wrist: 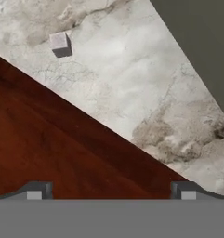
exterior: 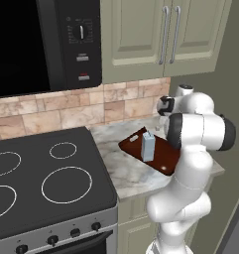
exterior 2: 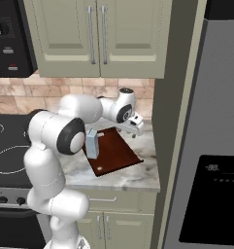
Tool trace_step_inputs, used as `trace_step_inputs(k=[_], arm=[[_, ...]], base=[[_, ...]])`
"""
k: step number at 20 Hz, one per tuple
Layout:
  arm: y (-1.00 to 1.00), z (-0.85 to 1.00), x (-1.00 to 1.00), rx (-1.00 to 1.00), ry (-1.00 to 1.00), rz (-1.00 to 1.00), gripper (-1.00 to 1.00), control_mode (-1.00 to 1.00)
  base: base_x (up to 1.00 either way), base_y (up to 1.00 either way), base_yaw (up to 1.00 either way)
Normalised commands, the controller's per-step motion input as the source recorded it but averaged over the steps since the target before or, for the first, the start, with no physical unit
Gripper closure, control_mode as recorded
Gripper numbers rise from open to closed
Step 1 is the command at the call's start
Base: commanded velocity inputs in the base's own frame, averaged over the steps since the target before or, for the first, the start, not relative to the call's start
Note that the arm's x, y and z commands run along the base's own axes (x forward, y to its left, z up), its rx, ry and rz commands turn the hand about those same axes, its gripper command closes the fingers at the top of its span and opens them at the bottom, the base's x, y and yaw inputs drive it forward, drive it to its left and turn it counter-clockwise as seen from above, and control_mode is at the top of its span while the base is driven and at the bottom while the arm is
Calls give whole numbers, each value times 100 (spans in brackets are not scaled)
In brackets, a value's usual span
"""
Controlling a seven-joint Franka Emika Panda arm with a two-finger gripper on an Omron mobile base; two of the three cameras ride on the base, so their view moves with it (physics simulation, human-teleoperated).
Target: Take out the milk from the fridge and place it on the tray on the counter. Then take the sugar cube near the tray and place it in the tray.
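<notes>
The tiny white sugar cube [wrist: 60, 44] sits on the grey-white marbled counter [wrist: 132, 93], just off the edge of the flat dark red-brown tray [wrist: 48, 139]. The small pale blue carton of milk [exterior 2: 92, 143] stands upright on the tray, so that step looks done. The gripper [wrist: 111, 190] hangs over the tray's edge, jaws spread wide and empty, probably lining up for the cube.

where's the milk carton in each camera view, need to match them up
Left base view: the milk stands upright on the tray, centre-right, just left of the arm.
Right base view: the milk stands at the tray's left edge, partly behind the arm's elbow.
Hand view: no milk here, just tray, counter and sugar cube.
Shared landmark: the dark red-brown tray.
</notes>
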Motion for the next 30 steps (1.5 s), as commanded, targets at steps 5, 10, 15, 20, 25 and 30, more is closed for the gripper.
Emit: trace_step_inputs(k=[5, 10, 15, 20, 25, 30], arm=[[0, -12, 36, 0, 0, 0, -100, -100], [0, -21, 38, 0, 0, 0, -100, -100], [0, -11, 41, 0, 0, 0, -100, -100], [0, -14, 41, 0, 0, 0, -100, -100], [0, -20, 36, 0, 0, 0, -100, -100], [3, -25, 27, 0, 0, 0, -100, -100]], base=[[0, 0, 0], [0, 0, 0], [0, 0, 0], [0, 0, 0], [0, 0, 0], [0, 0, 0]])
